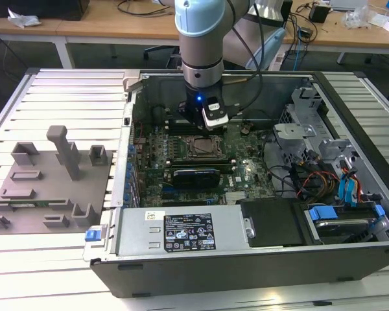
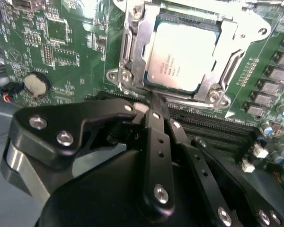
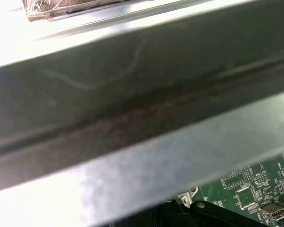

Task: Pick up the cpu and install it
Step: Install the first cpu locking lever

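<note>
Inside the case (image 1: 350, 259), cpu (image 2: 183, 57) sits socketed; gripper (image 2: 154, 97) seemingly closed, empty.

grey-and-pale-blue arm (image 1: 201, 39), black cable, black gripper (image 2: 151, 101) links (silver screws), blue wrist light.

1. In the exterior view you get even, bright overhead room light; the slatted table (image 1: 65, 84) reads pale, almost washed out.
2. Inside the computer case (image 1: 246, 259) it is dimmer, with soft shadow along the wall at 12 o'clock.
3. In the second wrist view, glare whitens the cpu (image 2: 182, 56) lid; the socket frame (image 2: 132, 52) glints at 12 o'clock.
4. There the gripper (image 2: 154, 106) body looks large, dark and slightly soft.
5. In the first wrist view, a blurred metal panel (image 3: 132, 109) blows out white at 11 o'clock; only the motherboard (image 3: 246, 194) at 5 o'clock is sharp.
</note>
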You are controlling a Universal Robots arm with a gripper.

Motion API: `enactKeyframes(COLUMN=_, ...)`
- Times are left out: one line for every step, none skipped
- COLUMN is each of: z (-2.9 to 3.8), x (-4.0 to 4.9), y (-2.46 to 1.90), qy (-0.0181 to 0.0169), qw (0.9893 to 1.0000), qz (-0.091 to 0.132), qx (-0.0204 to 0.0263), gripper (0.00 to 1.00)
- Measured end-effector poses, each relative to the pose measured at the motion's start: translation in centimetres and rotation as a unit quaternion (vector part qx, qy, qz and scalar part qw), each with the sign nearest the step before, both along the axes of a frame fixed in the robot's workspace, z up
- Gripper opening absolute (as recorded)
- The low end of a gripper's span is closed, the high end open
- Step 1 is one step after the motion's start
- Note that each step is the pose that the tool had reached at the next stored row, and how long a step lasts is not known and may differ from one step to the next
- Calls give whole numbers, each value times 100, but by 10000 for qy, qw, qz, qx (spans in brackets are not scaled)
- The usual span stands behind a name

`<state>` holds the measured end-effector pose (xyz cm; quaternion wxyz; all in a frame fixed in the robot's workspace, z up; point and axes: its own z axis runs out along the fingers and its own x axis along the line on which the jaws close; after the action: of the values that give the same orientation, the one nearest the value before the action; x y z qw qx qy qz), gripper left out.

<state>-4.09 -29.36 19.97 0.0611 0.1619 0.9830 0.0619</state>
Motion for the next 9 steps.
enactKeyframes(z=0, x=4, y=0, qy=0, qw=10000, qz=0, qx=4, gripper=11)
enactKeyframes(z=0, x=7, y=0, qy=0, qw=10000, qz=0, qx=6, gripper=11)
enactKeyframes(z=0, x=7, y=0, qy=1, qw=10000, qz=0, qx=6, gripper=11)
enactKeyframes(z=1, x=7, y=0, qy=1, qw=10000, qz=0, qx=6, gripper=11)
enactKeyframes(z=7, x=7, y=-1, qy=1, qw=10000, qz=-1, qx=6, gripper=11)
enactKeyframes(z=17, x=7, y=0, qy=0, qw=10000, qz=-1, qx=7, gripper=11)
enactKeyframes(z=33, x=8, y=0, qy=0, qw=10000, qz=-2, qx=0, gripper=11)
enactKeyframes(z=50, x=8, y=0, qy=1, qw=10000, qz=-3, qx=-8, gripper=11)
enactKeyframes(z=67, x=8, y=0, qy=1, qw=10000, qz=-4, qx=-14, gripper=11)
